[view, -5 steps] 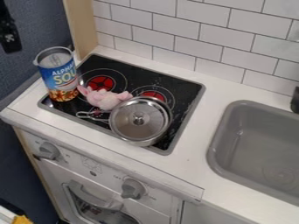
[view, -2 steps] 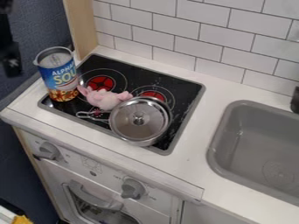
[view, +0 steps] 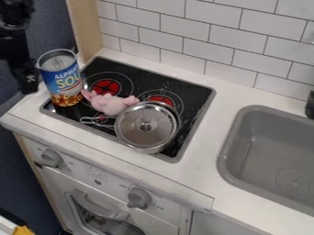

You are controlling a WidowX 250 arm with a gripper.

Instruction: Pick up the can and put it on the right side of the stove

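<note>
The black gripper [view: 25,75] hangs at the upper left, just left of the can and apart from it as seen here. A blue soup can [view: 63,81] with a silvery top stands upright at the left edge of the stove. The stove [view: 195,95] has a black top with red burner marks and a grey rim. On it lie a pink plush toy [view: 110,103], right of the can, and a lidded metal pot [view: 147,127] on the right half, its handle pointing left.
White counter [view: 205,151] runs between the stove and a grey sink [view: 270,151] at the right. A wooden post [view: 86,28] rises behind the can, and a tiled wall [view: 184,36] stands at the back. Knobs line the front panel.
The gripper has come down along the left side, from the top left corner to beside the can. The can, toy and pot have stayed in place.
</note>
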